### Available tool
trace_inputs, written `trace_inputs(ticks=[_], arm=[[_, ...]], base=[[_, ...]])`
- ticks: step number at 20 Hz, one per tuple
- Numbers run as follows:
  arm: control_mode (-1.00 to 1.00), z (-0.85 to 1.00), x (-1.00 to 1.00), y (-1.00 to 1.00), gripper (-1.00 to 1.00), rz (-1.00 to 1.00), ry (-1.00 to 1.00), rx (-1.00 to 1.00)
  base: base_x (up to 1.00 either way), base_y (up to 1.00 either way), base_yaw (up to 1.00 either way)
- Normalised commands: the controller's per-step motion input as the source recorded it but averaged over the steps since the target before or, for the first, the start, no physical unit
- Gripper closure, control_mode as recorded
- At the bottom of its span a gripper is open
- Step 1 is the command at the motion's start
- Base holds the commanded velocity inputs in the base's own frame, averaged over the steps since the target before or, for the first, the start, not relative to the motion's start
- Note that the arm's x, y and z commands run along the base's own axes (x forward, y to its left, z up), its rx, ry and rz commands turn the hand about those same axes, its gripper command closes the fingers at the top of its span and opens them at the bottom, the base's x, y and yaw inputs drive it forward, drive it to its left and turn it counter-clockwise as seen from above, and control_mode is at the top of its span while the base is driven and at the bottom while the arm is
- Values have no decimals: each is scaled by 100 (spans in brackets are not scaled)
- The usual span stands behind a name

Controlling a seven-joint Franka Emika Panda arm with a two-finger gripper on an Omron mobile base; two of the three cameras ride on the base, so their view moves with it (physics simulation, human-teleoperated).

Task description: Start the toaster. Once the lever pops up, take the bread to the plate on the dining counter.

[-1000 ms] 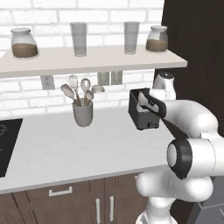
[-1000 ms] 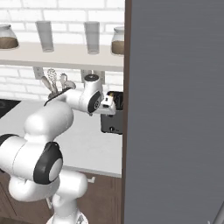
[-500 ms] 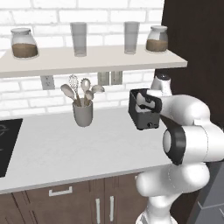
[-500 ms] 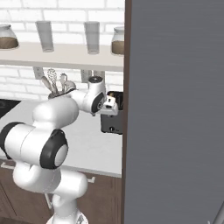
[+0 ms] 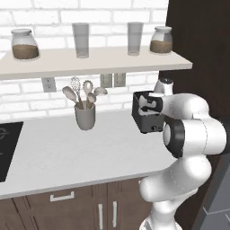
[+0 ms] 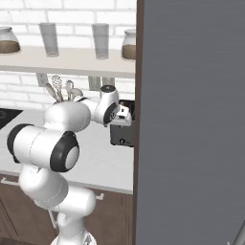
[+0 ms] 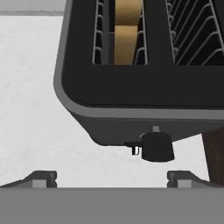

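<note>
Left base view: the toaster sits at about 3 o'clock on the white counter, hard against the dark cabinet side, and the arm's wrist wraps over its top. The gripper itself is tucked behind the wrist here, so its aim cannot be judged from this side. The utensil cup stands well apart at 10 o'clock and is no hazard

Right base view: the gripper hangs just above the toaster, with the tall grey panel crowding in at 3 o'clock. A wide swing toward that side could knock the hand against the panel

Hand view: the fingertips stand released and wide, holding nothing. The lever knob lies at 4 o'clock, between the two tips but nearer the right one. The bread sits down in a slot at 12 o'clock. The likely trouble is a press that lands off the small knob: with the jaws this wide it could slip between the fingers, or a tip could push on the toaster body and shove it along the counter instead of latching the lever
</note>
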Motion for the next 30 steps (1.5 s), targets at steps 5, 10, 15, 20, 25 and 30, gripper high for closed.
trace_inputs(ticks=[5,10,15,20,25,30], arm=[[-100,-8,24,0,-100,0,0,0],[-100,-17,21,0,-100,0,0,0],[-100,-49,-1,0,-100,0,0,0],[-100,-78,-14,0,-100,0,0,-2],[-100,-86,-24,1,-100,0,0,-3],[-100,-98,-38,11,-100,1,0,-5]], base=[[0,0,0],[0,0,0],[0,0,0],[0,0,0],[0,0,0],[0,0,0]])
